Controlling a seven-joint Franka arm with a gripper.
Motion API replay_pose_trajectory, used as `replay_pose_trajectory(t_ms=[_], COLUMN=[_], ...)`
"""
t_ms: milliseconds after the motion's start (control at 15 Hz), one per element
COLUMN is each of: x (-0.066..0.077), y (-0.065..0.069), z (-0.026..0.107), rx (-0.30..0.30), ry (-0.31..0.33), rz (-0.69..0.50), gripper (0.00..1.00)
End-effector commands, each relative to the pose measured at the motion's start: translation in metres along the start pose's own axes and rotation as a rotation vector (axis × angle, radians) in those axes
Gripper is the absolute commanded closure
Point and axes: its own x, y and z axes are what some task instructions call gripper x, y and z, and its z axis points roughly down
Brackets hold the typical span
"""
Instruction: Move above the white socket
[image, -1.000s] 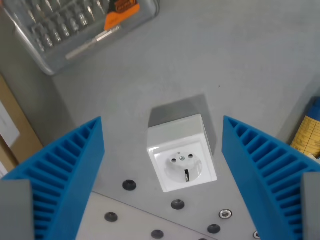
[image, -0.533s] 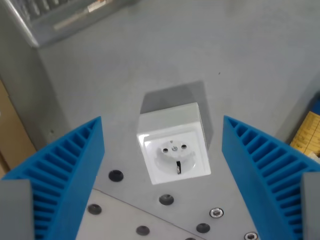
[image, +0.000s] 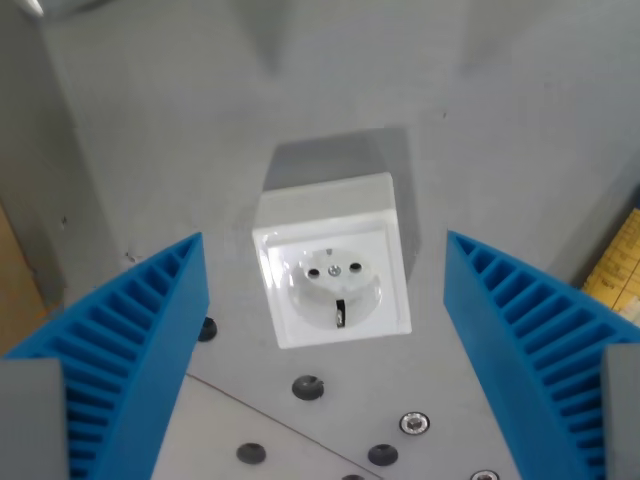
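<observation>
The white socket (image: 332, 261) is a square block with a round recessed face and two pin holes, standing on the grey table near the middle of the wrist view. My gripper (image: 325, 350) hangs above it, open. Its ribbed blue fingers (image: 130, 350) stand wide apart at the view's left and right, and the socket lies between them, touching neither. Nothing is held.
A metal plate (image: 300, 440) with several dark holes and screws lies just below the socket in the view. A yellow label (image: 620, 270) shows at the right edge. A brown surface (image: 15, 290) shows at the left edge.
The camera has moved nearer and toward the socket: the socket looks larger and has shifted up and left in the view. The clear tool case at the top left has almost left the picture.
</observation>
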Motion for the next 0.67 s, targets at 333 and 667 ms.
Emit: replay_pose_trajectory(t_ms=[333, 667], x=[-0.029, -0.04], y=[-0.005, -0.005], z=[0.01, 0.018], rx=[-0.065, -0.062], ry=[0.166, 0.169], rz=[-0.151, -0.159], gripper=[0.0, 0.0])
